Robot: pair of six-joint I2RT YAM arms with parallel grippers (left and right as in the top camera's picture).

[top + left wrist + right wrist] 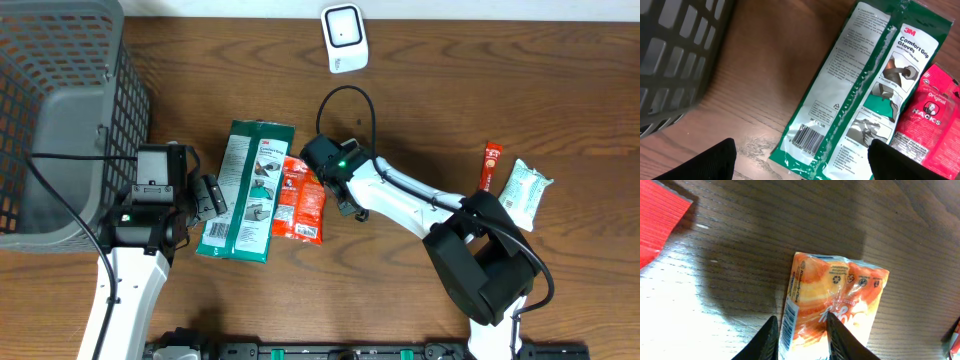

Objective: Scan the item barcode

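An orange snack packet [840, 295] lies on the wooden table, with a barcode strip along its left edge. My right gripper [802, 340] has closed in on that edge, one finger against the barcode side and the other pressing into the printed face. From overhead, the right gripper [347, 203] sits over the orange packet [312, 208]. My left gripper [800, 167] is open wide above the lower end of a green 3M glove package [865, 85], whose barcode [807, 136] faces up. The white scanner [343, 38] stands at the table's far edge.
A grey mesh basket [60, 120] fills the left side, close to my left arm. A red Hacks packet [932, 115] lies between the green package and the orange packet. A red tube [490, 165] and a white-green packet [525, 192] lie at the right.
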